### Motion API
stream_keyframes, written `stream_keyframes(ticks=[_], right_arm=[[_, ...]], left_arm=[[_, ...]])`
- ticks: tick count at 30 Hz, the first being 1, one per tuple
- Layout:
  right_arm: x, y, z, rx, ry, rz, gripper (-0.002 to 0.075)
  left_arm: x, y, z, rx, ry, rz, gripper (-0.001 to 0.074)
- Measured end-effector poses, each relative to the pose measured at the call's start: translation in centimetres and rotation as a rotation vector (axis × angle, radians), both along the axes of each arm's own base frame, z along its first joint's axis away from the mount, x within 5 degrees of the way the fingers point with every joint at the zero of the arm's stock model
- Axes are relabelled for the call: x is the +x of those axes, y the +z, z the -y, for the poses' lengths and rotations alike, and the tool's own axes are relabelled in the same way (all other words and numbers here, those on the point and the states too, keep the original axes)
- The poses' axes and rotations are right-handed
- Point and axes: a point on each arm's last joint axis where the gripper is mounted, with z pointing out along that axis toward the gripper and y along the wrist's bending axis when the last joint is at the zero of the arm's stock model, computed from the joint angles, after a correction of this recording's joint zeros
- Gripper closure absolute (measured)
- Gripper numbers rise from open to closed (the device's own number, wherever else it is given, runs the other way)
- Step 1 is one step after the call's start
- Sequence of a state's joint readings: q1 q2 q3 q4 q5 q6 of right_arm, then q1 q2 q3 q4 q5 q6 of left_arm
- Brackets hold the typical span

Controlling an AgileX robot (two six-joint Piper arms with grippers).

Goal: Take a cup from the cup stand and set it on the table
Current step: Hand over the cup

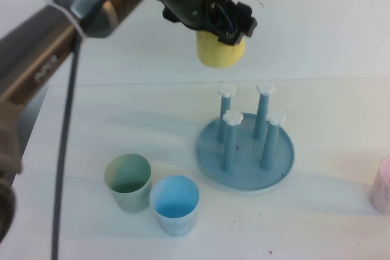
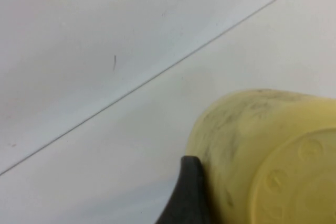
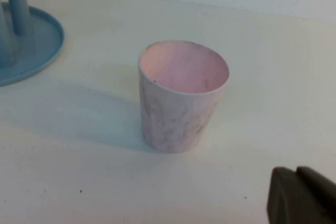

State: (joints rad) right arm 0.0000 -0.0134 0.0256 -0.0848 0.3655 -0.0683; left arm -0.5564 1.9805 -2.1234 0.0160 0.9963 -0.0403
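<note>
- High view: left arm reaches in from the left; left gripper (image 1: 222,25) closed around the yellow cup (image 1: 220,50), aloft behind the cup stand (image 1: 245,150). Green cup (image 1: 128,182) and blue cup (image 1: 175,204) upright on the table (image 1: 91,120).
- Left wrist view: one dark finger (image 2: 184,195) pressed against the cup's side.
- Right wrist view: right gripper (image 3: 302,195) low near an upright pink cup (image 3: 181,95); fingers fully shut.

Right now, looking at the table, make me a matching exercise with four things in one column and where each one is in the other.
Things:
1. yellow cup
2. blue cup
3. pink cup
4. cup stand

Places:
A. upright at the table's right edge
B. mid-table, all four pegs bare
C. held aloft in the left hand
D. upright beside the green cup

Pairs: 1-C, 2-D, 3-A, 4-B

The right hand sits near the pink cup.
</note>
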Motion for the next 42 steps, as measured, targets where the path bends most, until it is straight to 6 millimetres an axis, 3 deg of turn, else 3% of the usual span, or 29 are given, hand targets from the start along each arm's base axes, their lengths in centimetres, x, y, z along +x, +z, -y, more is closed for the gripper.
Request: stream_keyframes(ticks=[6, 14, 19, 26, 33, 42], right_arm=[[0.0, 0.0, 0.0, 0.000, 0.000, 0.000, 0.0727], [0.0, 0.0, 0.0, 0.000, 0.000, 0.000, 0.0727], [0.0, 0.0, 0.0, 0.016, -0.002, 0.005, 0.0727], [0.1, 0.4, -0.7, 0.282, -0.014, 0.042, 0.0727], [0.4, 1.8, -1.4, 0.725, -0.039, 0.165, 0.0727], [0.5, 2.4, -1.2, 0.783, -0.044, 0.235, 0.0727]], left_arm=[[-2.2, 3.4, -1.1, -0.049, -0.004, 0.021, 0.0160], [-3.9, 2.1, -1.0, -0.035, -0.068, -0.177, 0.0160], [-6.0, 1.7, -1.4, -0.076, -0.106, -0.261, 0.0160], [-10.1, -1.2, -2.2, -0.224, -0.135, -0.375, 0.0160], [-15.2, -5.4, -4.2, -0.363, -0.095, -0.514, 0.0160], [-19.4, -7.9, -5.6, -0.499, -0.088, -0.622, 0.0160]])
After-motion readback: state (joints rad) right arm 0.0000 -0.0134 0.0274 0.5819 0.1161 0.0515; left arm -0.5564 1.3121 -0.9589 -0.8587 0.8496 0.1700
